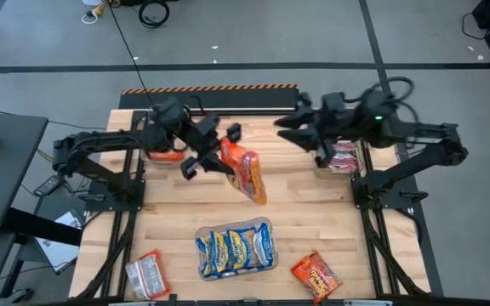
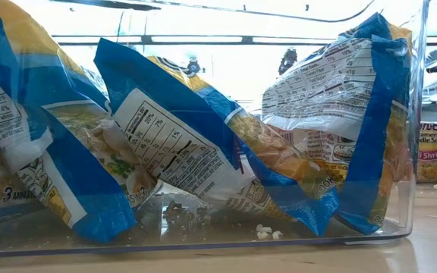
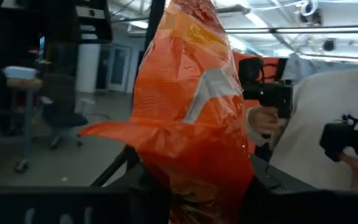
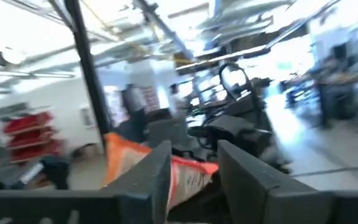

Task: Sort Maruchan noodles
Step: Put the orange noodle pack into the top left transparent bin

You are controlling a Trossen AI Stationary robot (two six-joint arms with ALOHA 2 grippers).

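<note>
An orange-red Maruchan noodle packet (image 1: 247,172) hangs in the air above the table's middle, with my left gripper (image 1: 215,157) shut on it. In the left wrist view the packet (image 3: 191,112) fills the picture in front of the fingers. My right gripper (image 1: 286,127) stands open to the packet's right, apart from it, and sees the packet (image 4: 188,177) beyond its fingers. Blue-and-yellow packets (image 1: 232,249) lean against each other in a clear bin (image 2: 419,152) at the near middle. Loose packets lie flat near the front edge, a silvery-ended one (image 1: 147,274) and an orange one (image 1: 316,276). My left gripper pinches the orange-red packet by its end nearest the left arm (image 3: 194,186) between its two fingers (image 3: 145,196). The fingers come about level from the table's left. The packet is lifted clear of the table and slants toward the near right.
A clear bin with orange packets (image 1: 165,155) stands at the left behind my left arm, and one with pink packets (image 1: 344,158) at the right. A person in a white top (image 3: 328,106) stands beyond the table holding a dark device.
</note>
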